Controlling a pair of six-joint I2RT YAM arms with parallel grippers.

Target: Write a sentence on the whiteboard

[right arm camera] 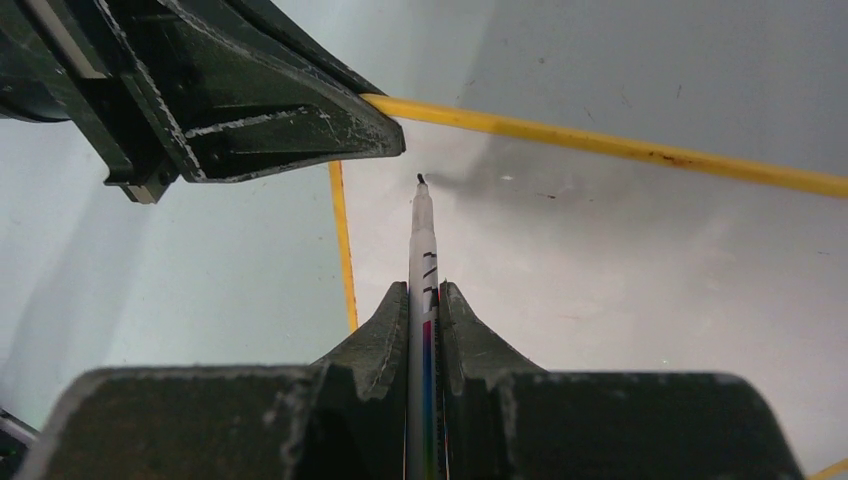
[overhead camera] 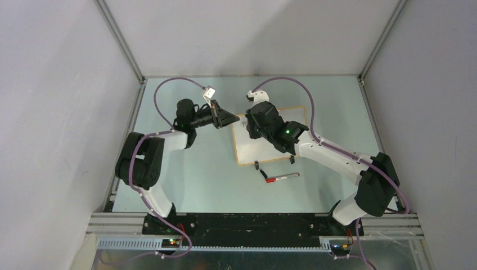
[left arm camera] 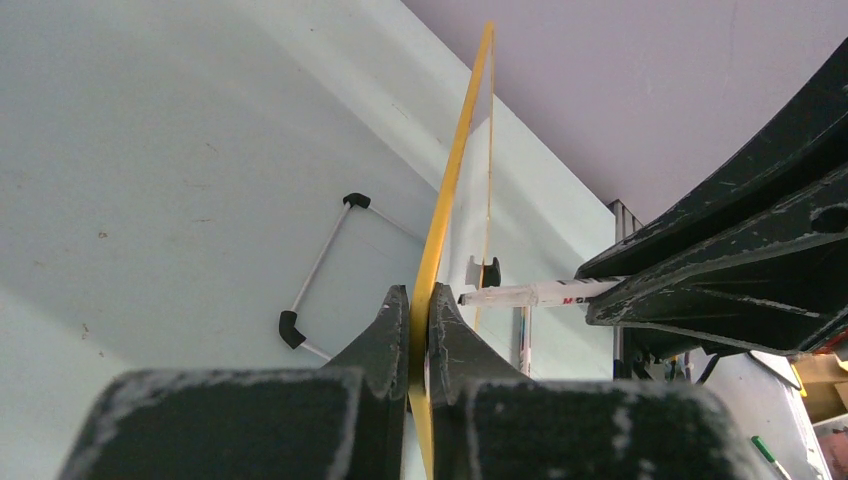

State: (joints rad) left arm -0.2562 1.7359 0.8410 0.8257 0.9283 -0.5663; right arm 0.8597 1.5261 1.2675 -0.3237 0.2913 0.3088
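Two arms meet at the whiteboard [overhead camera: 247, 151], set mid-table [overhead camera: 197, 169] with its black feet [overhead camera: 257, 165] toward the bases. The left gripper [left arm camera: 420, 300] is clenched on the board's yellow frame near the far left corner. The right gripper [right arm camera: 425, 292] grasps a marker [right arm camera: 423, 225], its tip at the white surface just beside that corner. A red-capped pen [overhead camera: 281, 178] lies near the feet.

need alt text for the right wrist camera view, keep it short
The right gripper is shut on a white marker, its dark tip aimed at the whiteboard near a corner of its yellow frame. At upper left, the left gripper grips the frame's edge. No words are readable on the board here.
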